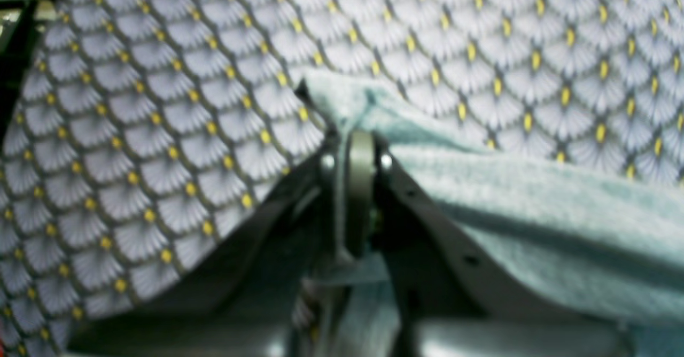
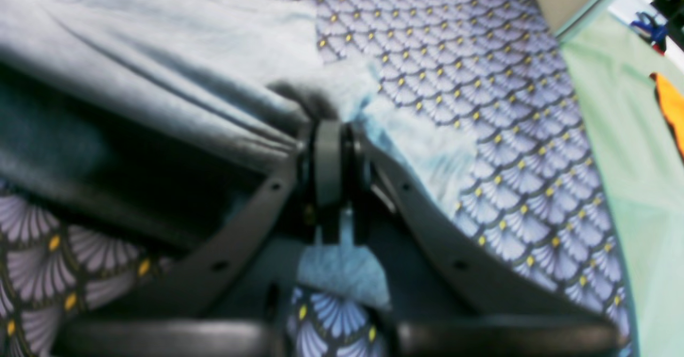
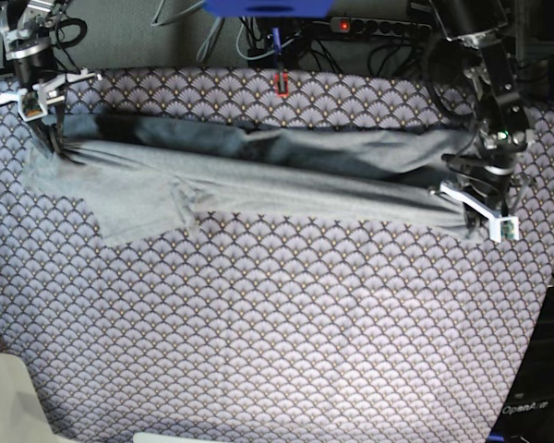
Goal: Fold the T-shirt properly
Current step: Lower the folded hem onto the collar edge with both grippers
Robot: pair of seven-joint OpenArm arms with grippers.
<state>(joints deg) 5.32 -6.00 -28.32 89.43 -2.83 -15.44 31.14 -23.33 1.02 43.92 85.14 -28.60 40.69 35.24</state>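
The light grey T-shirt [image 3: 258, 175] is stretched in a long band across the far part of the table, bunched lengthwise, with a sleeve lying flat at the left [image 3: 138, 208]. My left gripper [image 3: 463, 185] is at the band's right end. In the left wrist view it [image 1: 357, 138] is shut on an edge of the shirt [image 1: 534, 212]. My right gripper [image 3: 54, 138] is at the band's left end. In the right wrist view it [image 2: 328, 127] is shut on a pinch of the shirt [image 2: 160, 52].
The purple-grey scallop-patterned table cloth [image 3: 277, 323] covers the table. A small red clip [image 3: 281, 85] sits at the back edge, with cables and a power strip [image 3: 379, 26] behind. The right wrist view shows a pale green surface [image 2: 630, 132] beyond the table's edge.
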